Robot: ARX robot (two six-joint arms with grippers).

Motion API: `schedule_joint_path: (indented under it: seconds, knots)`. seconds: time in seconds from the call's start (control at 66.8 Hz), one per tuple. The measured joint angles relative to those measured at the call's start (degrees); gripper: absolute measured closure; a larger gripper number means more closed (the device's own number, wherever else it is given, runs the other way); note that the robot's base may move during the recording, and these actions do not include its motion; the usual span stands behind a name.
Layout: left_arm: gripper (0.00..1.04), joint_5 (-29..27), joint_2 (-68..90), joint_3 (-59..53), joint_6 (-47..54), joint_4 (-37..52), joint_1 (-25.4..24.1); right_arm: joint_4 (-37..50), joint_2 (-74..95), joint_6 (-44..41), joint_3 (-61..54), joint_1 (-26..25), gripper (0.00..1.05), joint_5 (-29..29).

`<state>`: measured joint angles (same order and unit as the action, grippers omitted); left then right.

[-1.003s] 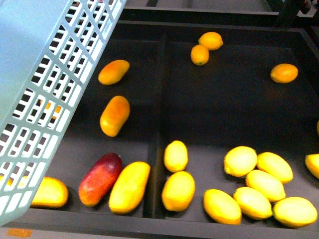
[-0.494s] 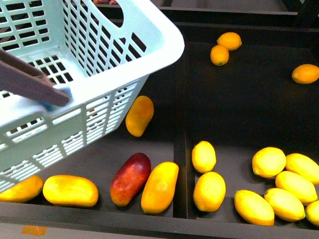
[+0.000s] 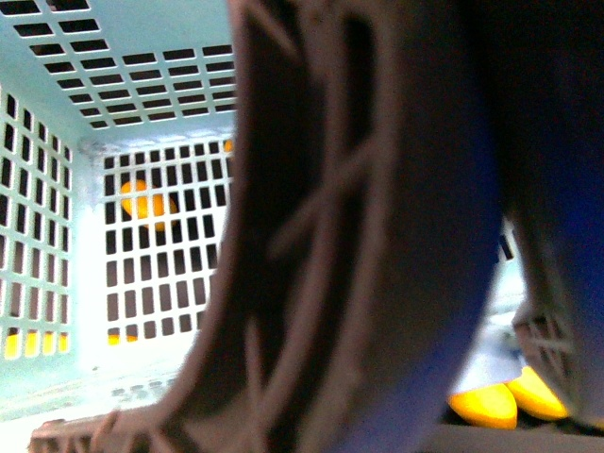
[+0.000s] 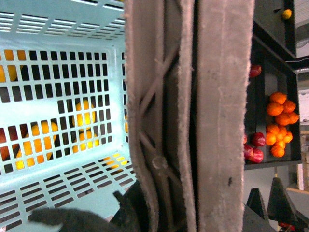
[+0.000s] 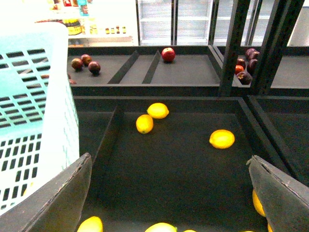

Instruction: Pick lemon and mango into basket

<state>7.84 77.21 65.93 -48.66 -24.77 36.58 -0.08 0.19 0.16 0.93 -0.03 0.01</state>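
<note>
The teal basket [image 3: 142, 104] hangs close in front of the front camera, and its brown handle [image 3: 359, 236] fills the middle of that view. My left gripper [image 4: 169, 212] is shut on the handle [image 4: 217, 121]; the basket's lattice wall [image 4: 63, 67] shows beside it. Yellow-orange fruits [image 4: 41, 140] show blurred through the slots, outside the basket. My right gripper [image 5: 169, 159] is open and empty above a dark bin. Lemons [image 5: 158, 110] lie at the bin's far side, one [image 5: 222, 138] to the right, more [image 5: 91, 224] under the fingers. The basket wall [image 5: 34, 96] is beside it.
Black bin dividers [image 5: 104, 140] and shelf posts [image 5: 231, 48] surround my right gripper. A red apple [image 5: 168, 54] and dark fruits [image 5: 86, 63] lie on the shelf behind. Oranges [image 4: 280, 104] and red apples [image 4: 253, 152] fill side shelves in the left wrist view.
The basket has swung up close to the front camera. Its handle and lattice now block nearly all of the fruit bins seen before.
</note>
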Motion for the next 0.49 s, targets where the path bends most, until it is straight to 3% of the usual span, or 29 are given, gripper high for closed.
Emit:
schedule_joint_path:
  seconds: [0.299,0.359,0.419,0.494]
  knots:
    - [0.9,0.0,0.04,0.04,0.57,-0.35,0.83,-0.13,0.13,0.31,0.04,0.04,0.09,0.31]
    - [0.9,0.07,0.04,0.07,0.68,-0.37,0.9,-14.32,8.11,10.27,5.81,0.98,0.09,10.25]
    - [0.9,0.02,0.04,0.09,0.63,-0.37,0.94,-21.35,14.36,18.88,8.74,-2.64,0.09,11.19]
    - [0.9,0.04,0.04,0.11,0.87,-0.37,0.98,-22.53,17.99,24.26,9.03,-8.92,0.09,8.94]
